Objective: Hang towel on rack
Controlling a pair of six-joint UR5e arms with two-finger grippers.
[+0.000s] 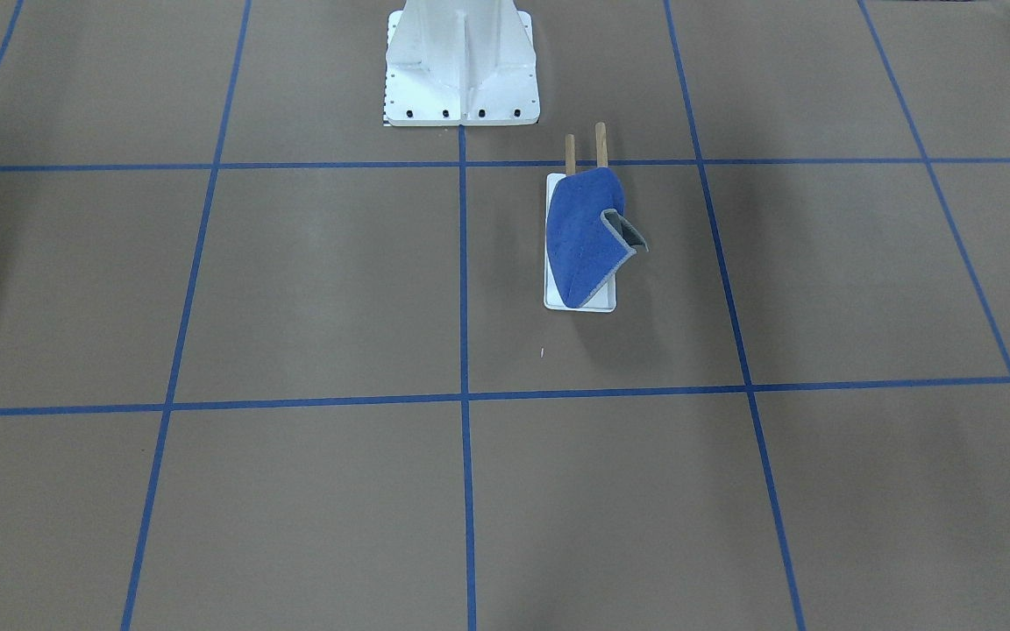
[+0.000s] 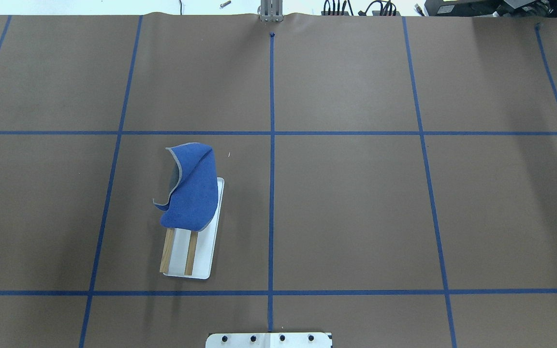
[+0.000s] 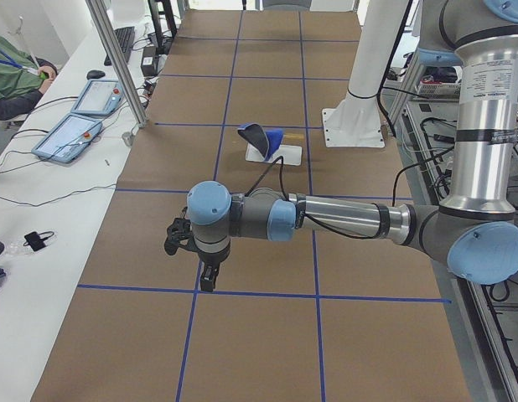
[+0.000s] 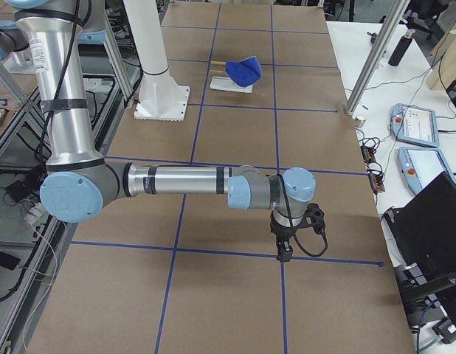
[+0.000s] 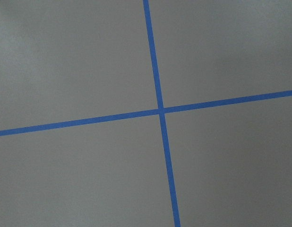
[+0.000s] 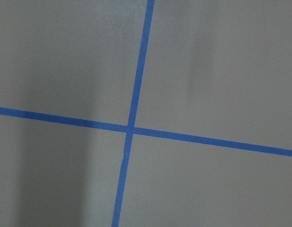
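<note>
A robotics lab was shown. The table point(image 2: 356, 217) was covered in brown paper and marked into squares with blue tape point(image 2: 272, 193). A white pedestal point(image 1: 461, 61) was bolted at the robot's edge, and two industrial arms, the left arm point(image 3: 343, 219) and the right arm point(image 4: 184, 179), were stretched over the ends. Beyond the operators' edge, pendants point(image 3: 70, 134), cables point(image 2: 356, 7), a laptop point(image 4: 431, 221) and aluminium posts point(image 3: 116, 59) were seen on white benches, where an operator point(image 3: 12, 79) was seated.

Left gripper point(image 3: 207, 282) and right gripper point(image 4: 285, 254) point down, arms outstretched.
</note>
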